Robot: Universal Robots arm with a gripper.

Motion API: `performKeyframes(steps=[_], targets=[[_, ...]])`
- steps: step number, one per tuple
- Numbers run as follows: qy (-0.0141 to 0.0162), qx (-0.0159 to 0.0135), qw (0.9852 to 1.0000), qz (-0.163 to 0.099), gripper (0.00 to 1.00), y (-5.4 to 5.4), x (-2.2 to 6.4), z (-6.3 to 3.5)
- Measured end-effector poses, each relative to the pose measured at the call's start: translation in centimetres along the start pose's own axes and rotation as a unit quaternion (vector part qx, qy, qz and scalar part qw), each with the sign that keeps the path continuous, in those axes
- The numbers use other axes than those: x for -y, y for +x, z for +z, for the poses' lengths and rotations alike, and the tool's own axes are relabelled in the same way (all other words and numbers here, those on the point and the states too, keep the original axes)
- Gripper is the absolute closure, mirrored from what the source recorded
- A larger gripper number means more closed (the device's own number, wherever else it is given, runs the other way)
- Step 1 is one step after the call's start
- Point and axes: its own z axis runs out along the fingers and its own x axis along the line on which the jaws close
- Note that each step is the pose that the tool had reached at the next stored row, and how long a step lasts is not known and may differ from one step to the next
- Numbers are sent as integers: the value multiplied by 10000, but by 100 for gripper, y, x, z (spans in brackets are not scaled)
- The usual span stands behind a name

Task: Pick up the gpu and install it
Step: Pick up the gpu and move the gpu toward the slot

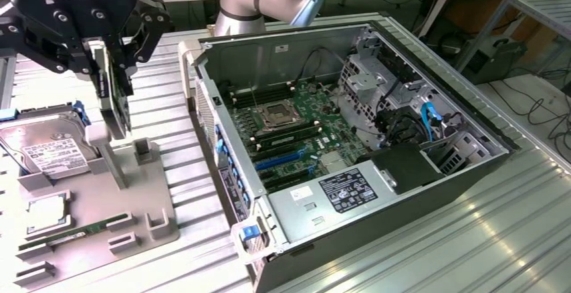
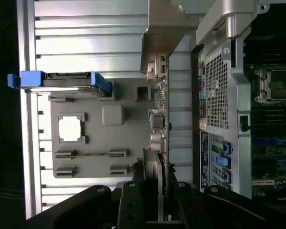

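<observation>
End effector [image 1: 105, 62]: upper left of exterior frame, clamped on gpu [image 1: 116, 109], which stands upright over the grey tray [image 1: 143, 199]. Wrist view gives the gpu [image 2: 164, 119] edge-on. Exterior view adds hard drive [image 1: 45, 149] and open computer case [image 1: 259, 52] on the table [image 1: 482, 239].

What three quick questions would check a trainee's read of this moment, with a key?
1. True or false: the gripper is shut on the gpu.
2. Which of these lies on the grey tray? A) the hard drive B) a keyboard C) a screwdriver
3. Fill in: the gpu hangs ____ (upright or flat), on the exterior view's left of the open computer case.

Key: 1 true; 2 A; 3 upright.
</observation>
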Motion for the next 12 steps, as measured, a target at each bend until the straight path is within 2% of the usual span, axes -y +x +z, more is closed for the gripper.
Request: performKeyframes(steps=[1,7,8,10,12], targets=[[-1,1,10000,0,72,-1,-2,-33],[2,0,10000,0,72,-1,-2,-34],[3,-1,10000,0,72,-20,-3,-35],[3,0,10000,0,72,-138,-5,-32],[3,0,10000,0,72,-186,-6,-31]])
